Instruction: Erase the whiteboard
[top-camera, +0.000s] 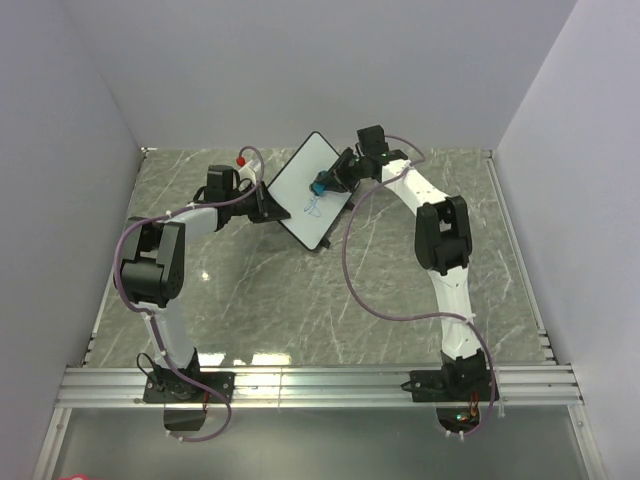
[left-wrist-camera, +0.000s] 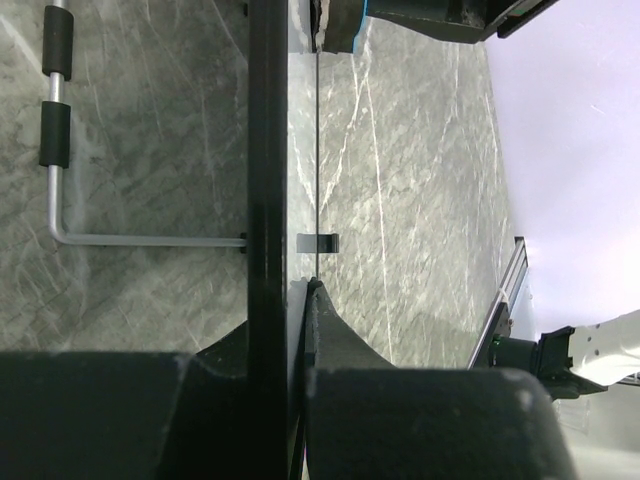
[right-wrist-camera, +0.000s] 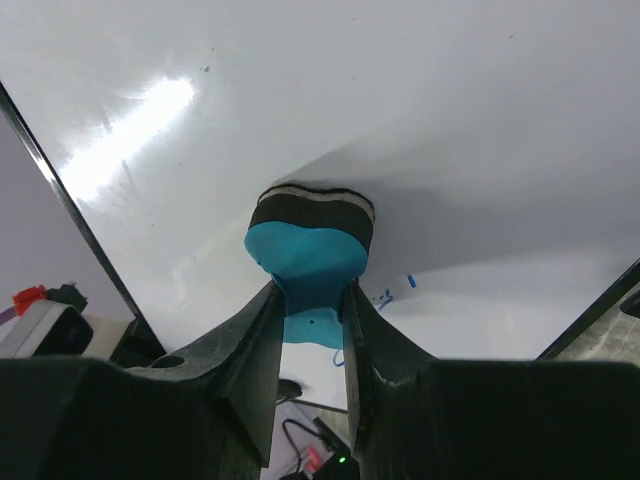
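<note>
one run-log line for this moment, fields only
phase: erasing | left hand: shut on whiteboard edge | right hand: shut on blue eraser, felt face against board | blue scribble: not yet wiped, beside eraser

Overhead looks down — wrists (close) share whiteboard (top-camera: 300, 180).

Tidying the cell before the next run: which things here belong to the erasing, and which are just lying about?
In use: whiteboard, blue scribble, eraser, left gripper, right gripper.
Lying about: nothing.
</note>
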